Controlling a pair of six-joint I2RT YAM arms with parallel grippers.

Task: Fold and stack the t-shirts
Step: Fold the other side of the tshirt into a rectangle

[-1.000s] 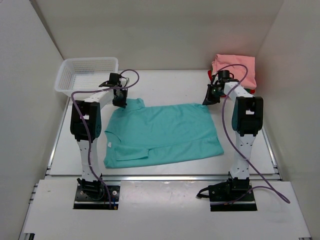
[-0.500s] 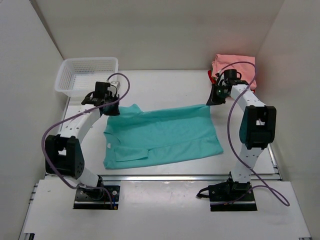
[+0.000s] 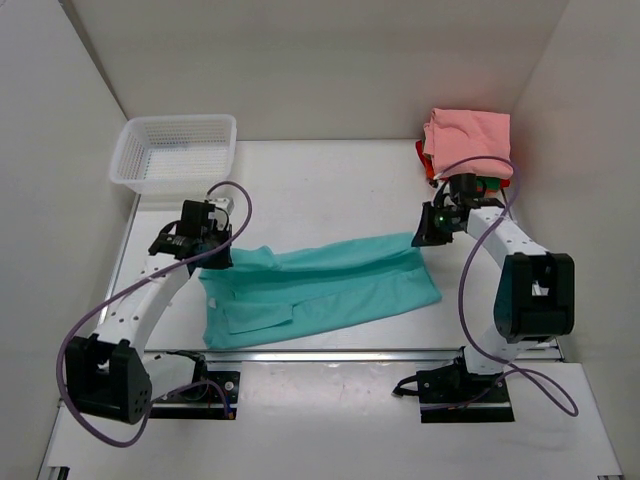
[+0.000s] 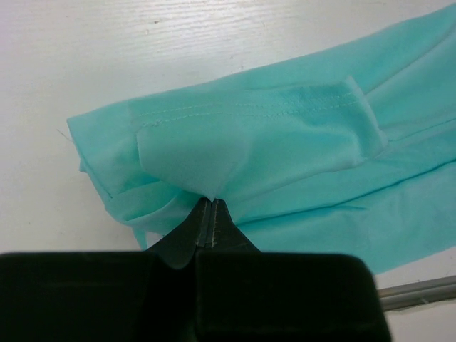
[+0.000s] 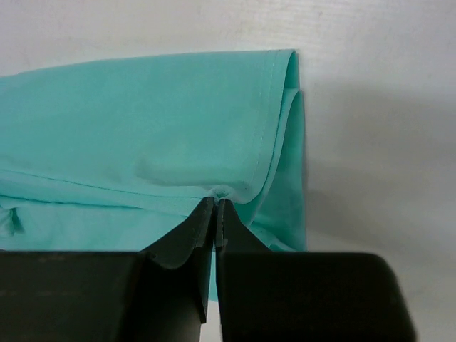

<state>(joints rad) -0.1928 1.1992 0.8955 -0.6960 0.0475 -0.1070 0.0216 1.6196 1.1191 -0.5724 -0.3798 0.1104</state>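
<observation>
Teal t-shirt (image 3: 320,285) lies partly folded on the bench (image 3: 330,190), its far corners pinched tight by the left pincer (image 4: 207,212) and right pincer (image 5: 216,206).

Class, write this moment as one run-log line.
left pincer: shut on teal cloth t-shirt | right pincer: shut on same shirt | shirt partly doubled over

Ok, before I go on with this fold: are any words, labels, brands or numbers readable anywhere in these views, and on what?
None can be read in any view.
teal t-shirt: plain, no print or legible label showing.
pink shirt on the stack: plain.
white basket: no marking shows.
left gripper and right gripper, both pinching the teal t-shirt: black, unmarked.
</observation>
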